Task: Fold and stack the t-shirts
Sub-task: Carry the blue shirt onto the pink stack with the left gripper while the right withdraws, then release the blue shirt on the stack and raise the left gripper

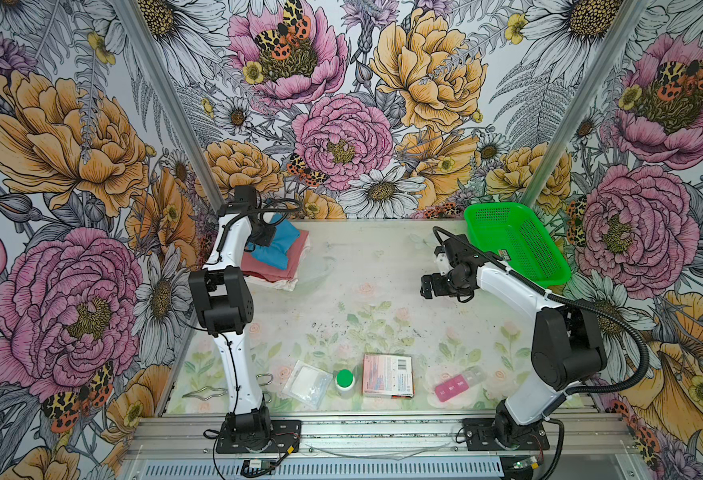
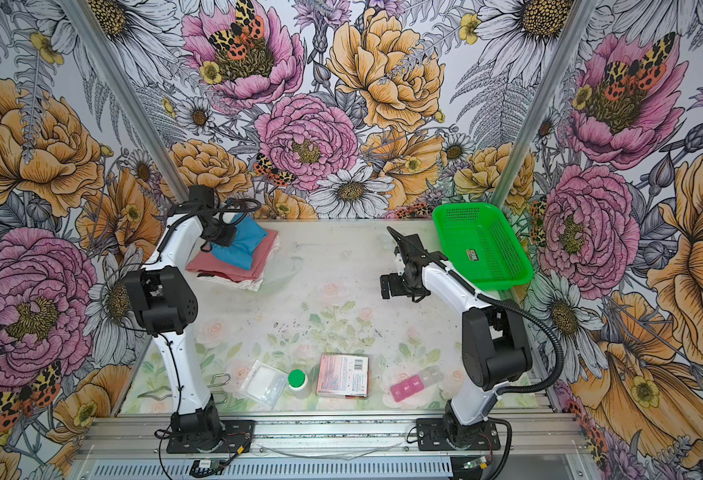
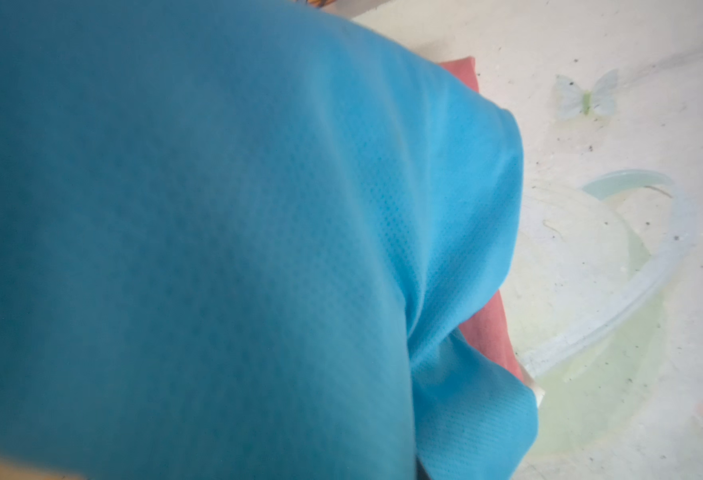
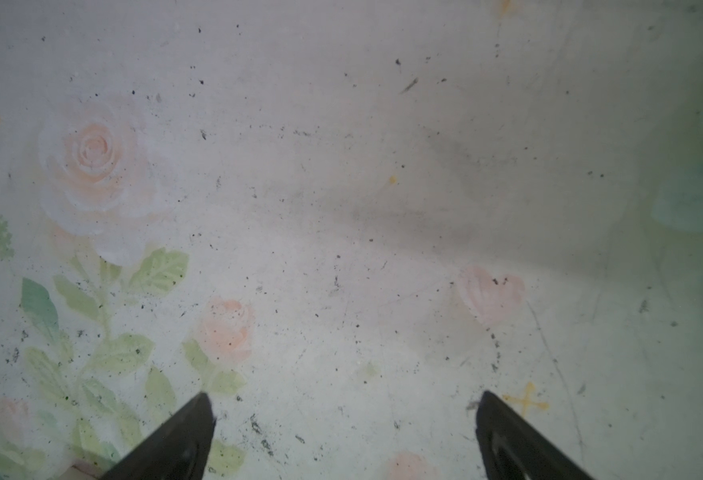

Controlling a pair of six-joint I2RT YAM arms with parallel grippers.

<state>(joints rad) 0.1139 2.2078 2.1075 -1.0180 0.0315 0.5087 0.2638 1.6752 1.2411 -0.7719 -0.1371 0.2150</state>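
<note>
Upper left, the left gripper (image 1: 266, 240) sits on a sky-blue cloth t-shirt (image 1: 286, 237)
I cannot tell its grip; beneath lie 1 salmon-pink cloth t-shirt (image 1: 277, 266) and white fabric (image 1: 285, 286). The right gripper (image 4: 344, 401) gapes empty over the floral table (image 4: 341, 208).

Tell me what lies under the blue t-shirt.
Under the blue t-shirt lies a folded salmon-pink t-shirt, then white fabric at the bottom. The left arm hides the stack's left part.
</note>
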